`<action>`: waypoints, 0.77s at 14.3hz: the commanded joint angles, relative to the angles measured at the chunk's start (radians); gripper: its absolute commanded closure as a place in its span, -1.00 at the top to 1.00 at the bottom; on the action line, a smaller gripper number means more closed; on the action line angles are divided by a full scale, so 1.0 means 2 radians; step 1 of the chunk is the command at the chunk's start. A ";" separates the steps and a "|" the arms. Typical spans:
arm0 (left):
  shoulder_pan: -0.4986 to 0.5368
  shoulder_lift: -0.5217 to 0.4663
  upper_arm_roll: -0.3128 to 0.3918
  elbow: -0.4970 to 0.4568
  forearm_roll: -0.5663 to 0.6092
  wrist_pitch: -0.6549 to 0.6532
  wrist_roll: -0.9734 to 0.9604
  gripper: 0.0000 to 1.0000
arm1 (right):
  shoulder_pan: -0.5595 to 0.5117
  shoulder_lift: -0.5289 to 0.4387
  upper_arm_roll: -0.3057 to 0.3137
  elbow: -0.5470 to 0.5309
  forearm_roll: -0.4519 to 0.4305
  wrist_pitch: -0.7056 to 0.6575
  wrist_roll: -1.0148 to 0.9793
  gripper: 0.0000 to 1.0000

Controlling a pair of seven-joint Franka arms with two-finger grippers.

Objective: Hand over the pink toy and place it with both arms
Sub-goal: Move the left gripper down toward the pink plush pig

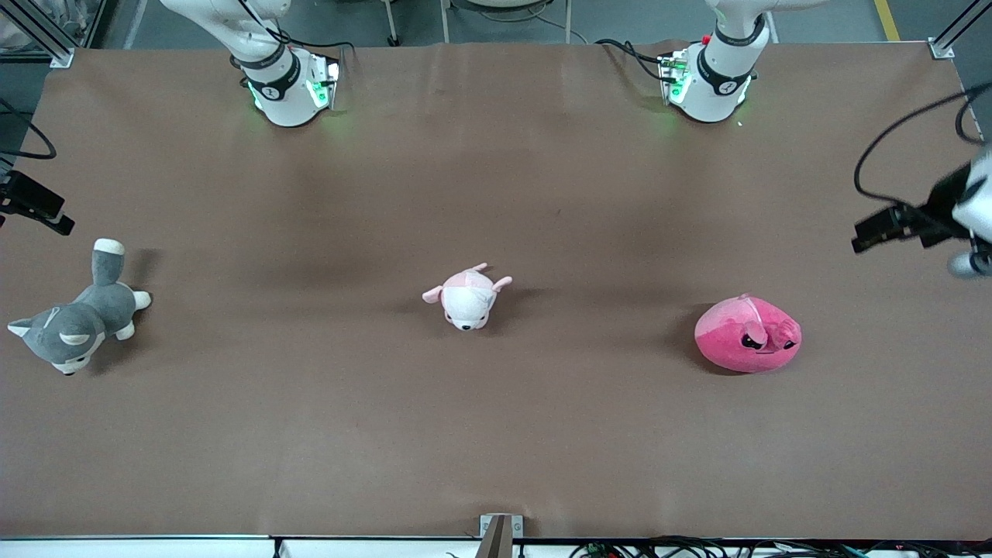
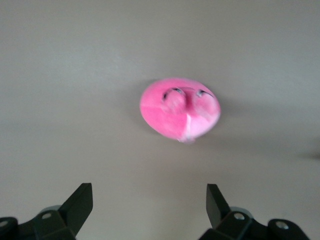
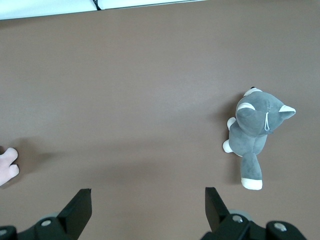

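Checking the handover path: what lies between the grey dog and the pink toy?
The pale pink-and-white plush lies between grey dog and pink toy, front view.

no readable text, labels, brands or numbers on anything in view

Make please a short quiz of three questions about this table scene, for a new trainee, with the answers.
1. True or false: the left gripper is holding the pink toy.
2. Which toy lies between the other two? A) grey-and-white plush dog B) pale pink-and-white plush C) pink toy
3. Fill in: the right gripper is ____ and hangs over bare table near the dog.

Key: 1 false, it is open above the toy; 2 B; 3 open.
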 commanded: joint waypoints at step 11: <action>0.005 0.121 -0.004 -0.036 -0.073 0.171 -0.028 0.99 | -0.013 -0.026 0.007 -0.020 -0.001 -0.022 -0.005 1.00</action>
